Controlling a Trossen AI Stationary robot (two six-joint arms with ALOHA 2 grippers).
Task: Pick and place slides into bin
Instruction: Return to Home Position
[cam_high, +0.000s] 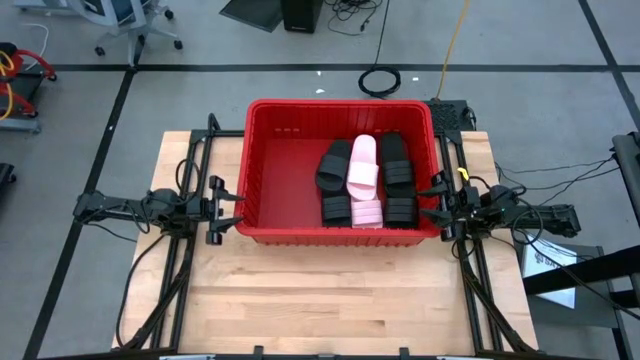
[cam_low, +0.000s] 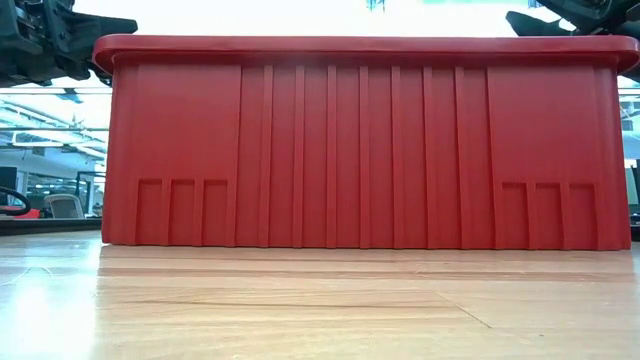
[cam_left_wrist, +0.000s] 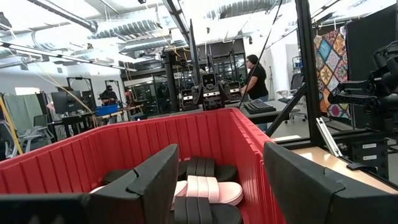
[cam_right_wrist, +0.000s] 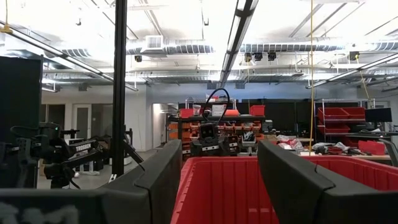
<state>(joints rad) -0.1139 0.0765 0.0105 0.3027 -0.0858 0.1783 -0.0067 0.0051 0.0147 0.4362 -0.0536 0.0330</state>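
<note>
- A pale wood table (cam_high: 330, 300) stands on a grey floor (cam_high: 200, 90) crossed by dark lines. A coiled black cable (cam_high: 380, 80) lies on the floor at upper centre of the high view, just past the table's far edge.
- The red bin (cam_high: 250, 170) sits on the table's far half, at the centre of the high view, with its long side running across the frame.
- In the low view the bin's ribbed wall fills nearly the whole width and rests flat on the wood.
- All six slides lie inside the bin, gathered in its right half as the high view shows it.
- Two pink slides (cam_high: 363, 165) lie end to end in the middle of the group.
- The black slides (cam_high: 335, 165) flank them, two to the left and two to the right, packed close and partly overlapping.
- The left gripper (cam_high: 236, 208) is at centre left of the high view, just beside the bin's left wall and pointing at it. It is released: its fingers (cam_left_wrist: 155, 180) are spread wide and hold nothing.
- Between those fingers the left wrist view shows the bin's inside, with a pink slide among black ones.
- The right gripper (cam_high: 430, 200) is at centre right of the high view, just beside the bin's right wall, facing the other gripper across the bin. It too is released and empty.
- Behind the bin the left wrist view shows a workshop with ceiling ducts. A person (cam_left_wrist: 255, 71) in a dark top stands at a desk, well apart from the table.
</note>
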